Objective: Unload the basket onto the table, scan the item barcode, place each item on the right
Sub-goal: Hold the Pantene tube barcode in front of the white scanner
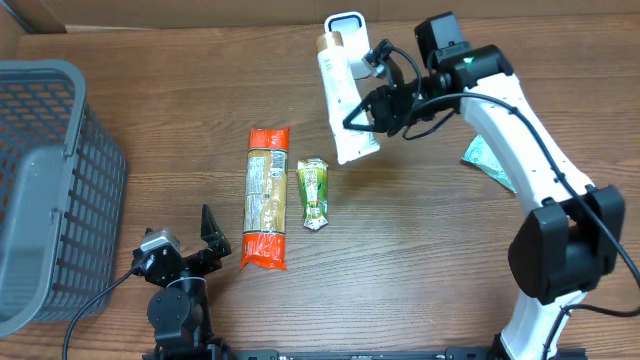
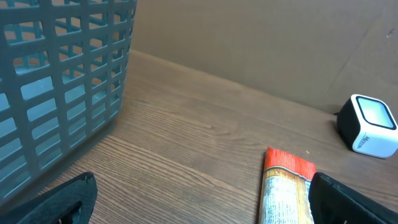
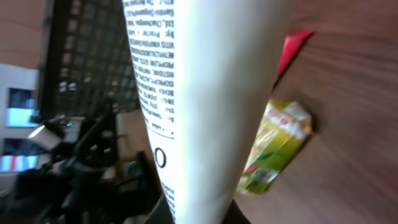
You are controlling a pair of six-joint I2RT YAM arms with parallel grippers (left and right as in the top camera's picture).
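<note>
The item is a white tube (image 1: 345, 105) with a tan cap, held off the table and slanting from the white barcode scanner (image 1: 345, 22) toward the middle. My right gripper (image 1: 378, 108) is shut on the tube's lower half. The right wrist view is filled by the tube (image 3: 199, 93), its small black print facing the camera, and my right gripper (image 3: 199, 216) pinches its lower end. My left gripper (image 1: 185, 250) rests open at the front left with nothing between its fingers. In the left wrist view the scanner (image 2: 370, 124) stands at the far right.
A long orange packet (image 1: 266, 198) and a small green packet (image 1: 313, 193) lie side by side mid-table. A grey mesh basket (image 1: 45, 190) fills the left edge. A teal packet (image 1: 487, 160) lies partly under the right arm.
</note>
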